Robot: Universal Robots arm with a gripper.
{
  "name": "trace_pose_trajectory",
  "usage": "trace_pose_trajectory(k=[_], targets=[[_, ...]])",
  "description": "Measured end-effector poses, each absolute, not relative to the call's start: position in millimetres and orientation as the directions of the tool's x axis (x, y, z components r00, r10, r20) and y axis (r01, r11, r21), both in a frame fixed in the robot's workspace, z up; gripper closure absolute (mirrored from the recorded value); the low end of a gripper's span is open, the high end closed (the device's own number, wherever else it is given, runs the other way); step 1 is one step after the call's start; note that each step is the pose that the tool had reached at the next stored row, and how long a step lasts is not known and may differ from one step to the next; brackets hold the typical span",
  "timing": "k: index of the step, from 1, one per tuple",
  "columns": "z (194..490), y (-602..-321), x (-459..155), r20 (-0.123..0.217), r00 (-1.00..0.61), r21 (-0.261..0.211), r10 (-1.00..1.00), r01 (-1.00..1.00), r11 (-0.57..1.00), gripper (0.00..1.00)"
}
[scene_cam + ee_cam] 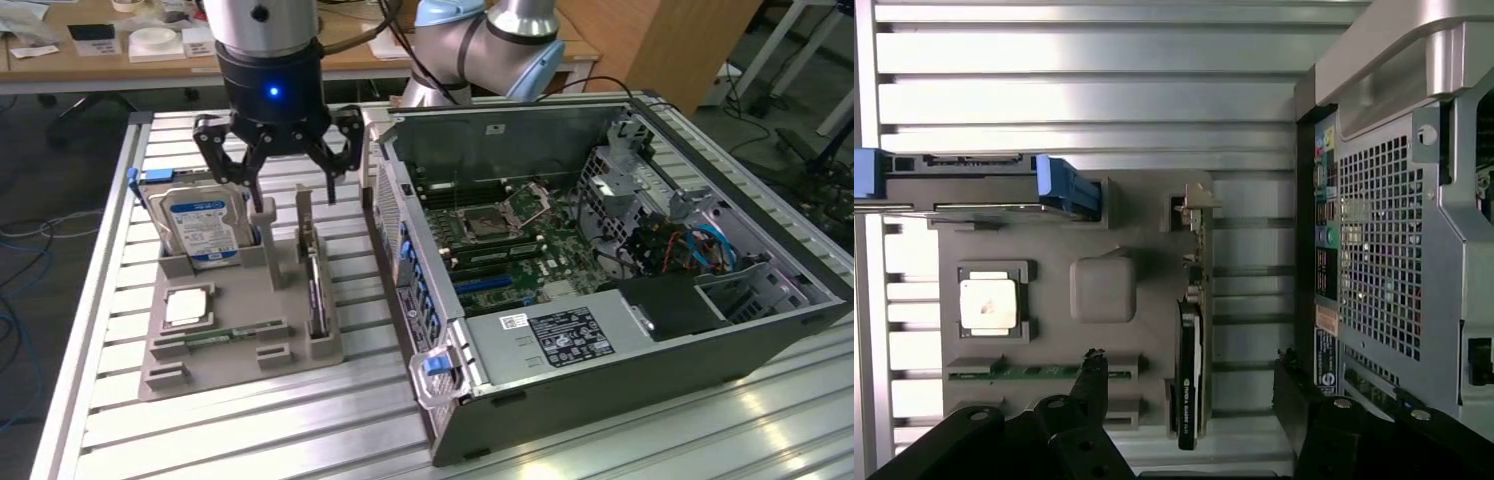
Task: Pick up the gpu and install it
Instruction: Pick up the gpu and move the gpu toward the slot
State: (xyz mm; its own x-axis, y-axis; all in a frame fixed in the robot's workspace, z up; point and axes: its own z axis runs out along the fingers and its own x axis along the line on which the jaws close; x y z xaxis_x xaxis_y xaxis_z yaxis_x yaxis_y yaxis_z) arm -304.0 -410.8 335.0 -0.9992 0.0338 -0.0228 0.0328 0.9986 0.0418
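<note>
Exterior view: gpu (312,275) beneath spread gripper (290,190)

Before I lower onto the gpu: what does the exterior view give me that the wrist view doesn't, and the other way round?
Exterior view: the motherboard inside the computer case, and the hard drive's label. Wrist view: the case's rear port panel and vent grille, plus the gpu edge-on between the gripper's open jaws. Both: the gripper above the tray, the gpu standing in its slot, the processor.

Dark gpu (1189,385), grey tray (1144,335), silver case (1394,60)
</note>
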Motion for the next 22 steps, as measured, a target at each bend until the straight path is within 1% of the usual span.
trace_pose_trajectory(k=[22], targets=[[305.3, -415.5, -304.0, -0.023, -0.999, 0.042, 0.028, 0.027, 0.999, 0.24]])
